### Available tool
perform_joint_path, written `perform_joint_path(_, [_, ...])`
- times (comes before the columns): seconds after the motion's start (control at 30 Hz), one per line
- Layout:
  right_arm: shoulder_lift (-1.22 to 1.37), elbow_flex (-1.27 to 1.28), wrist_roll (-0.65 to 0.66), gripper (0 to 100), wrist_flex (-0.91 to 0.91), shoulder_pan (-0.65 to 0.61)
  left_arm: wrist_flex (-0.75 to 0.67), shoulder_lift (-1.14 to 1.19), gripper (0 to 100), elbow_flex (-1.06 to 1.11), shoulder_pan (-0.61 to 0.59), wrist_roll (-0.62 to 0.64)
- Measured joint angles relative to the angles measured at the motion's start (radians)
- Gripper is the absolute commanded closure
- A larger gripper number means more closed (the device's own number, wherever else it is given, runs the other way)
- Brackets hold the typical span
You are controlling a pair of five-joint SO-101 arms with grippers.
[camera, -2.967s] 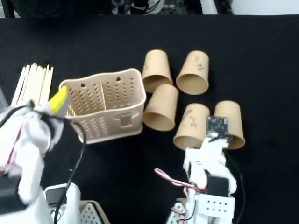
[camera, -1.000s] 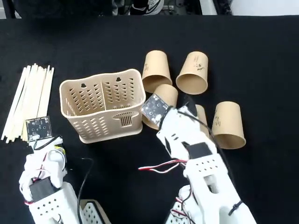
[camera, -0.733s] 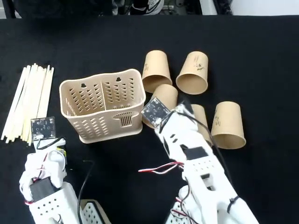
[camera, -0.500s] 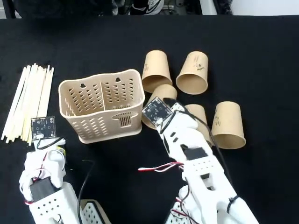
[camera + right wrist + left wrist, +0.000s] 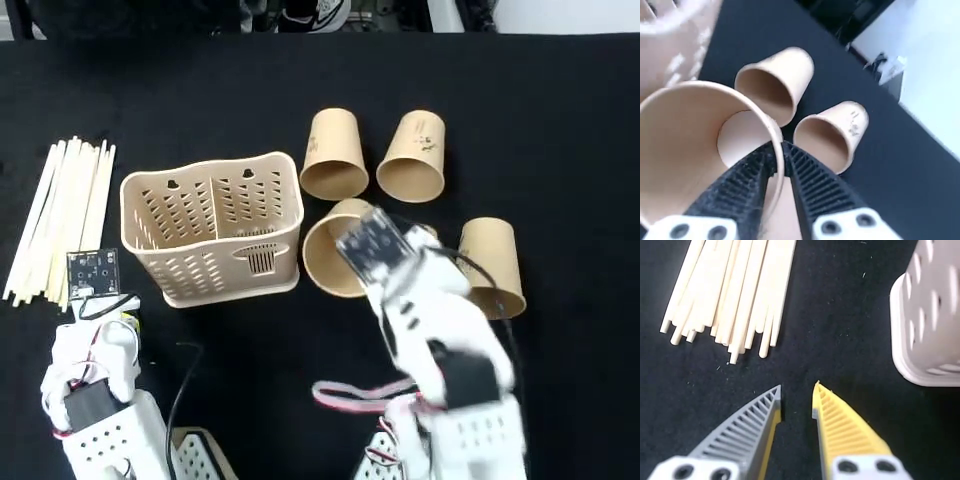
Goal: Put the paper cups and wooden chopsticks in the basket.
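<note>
While basket (image 5: pixel 215 268) sits empty | right gripper (image 5: pixel 779 146) pinches cup (image 5: pixel 322 262) rim beside it | left gripper (image 5: pixel 797 390) partly closed, chopsticks (image 5: pixel 65 215) untouched

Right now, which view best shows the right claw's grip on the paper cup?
Right wrist view: the right claw pinches the paper cup by its rim. High view: the arm covers part of it. Left wrist view faces chopsticks.

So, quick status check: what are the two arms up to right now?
Right gripper shut on paper cup rim. Left gripper partly closed, empty, by chopsticks. Basket beside the cup, nothing between.
</note>
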Motion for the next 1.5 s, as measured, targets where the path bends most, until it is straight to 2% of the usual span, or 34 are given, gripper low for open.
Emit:
perform_joint_path(0.13, [-0.086, -0.152, -0.064, 98.7, 0.155, 0.003, 0.000, 0.000, 89, 0.000, 0.000, 0.000])
perform_joint_path(0.37, [-0.025, -0.520, -0.235, 98.7, 0.209, -0.005, 0.000, 0.000, 89, 0.000, 0.000, 0.000])
perform_joint_path(0.67, [0.474, -0.941, -0.373, 98.7, 0.222, -0.307, 0.000, 0.000, 89, 0.000, 0.000, 0.000])
perform_joint_path(0.77, [0.671, -1.043, -0.384, 98.7, 0.270, -0.362, 0.000, 0.000, 89, 0.000, 0.000, 0.000])
perform_joint_path(1.0, [0.971, -1.208, -0.384, 98.7, 0.374, -0.351, 0.000, 0.000, 89, 0.000, 0.000, 0.000])
perform_joint_path(1.23, [1.049, -1.229, -0.384, 98.2, 0.385, -0.293, 0.000, 0.000, 89, 0.000, 0.000, 0.000])
perform_joint_path(1.3, [1.056, -1.229, -0.384, 93.5, 0.385, -0.292, 0.000, 0.000, 89, 0.000, 0.000, 0.000])
perform_joint_path(1.5, [1.056, -1.215, -0.368, 60.4, 0.385, -0.290, 0.000, 0.000, 89, 0.000, 0.000, 0.000])
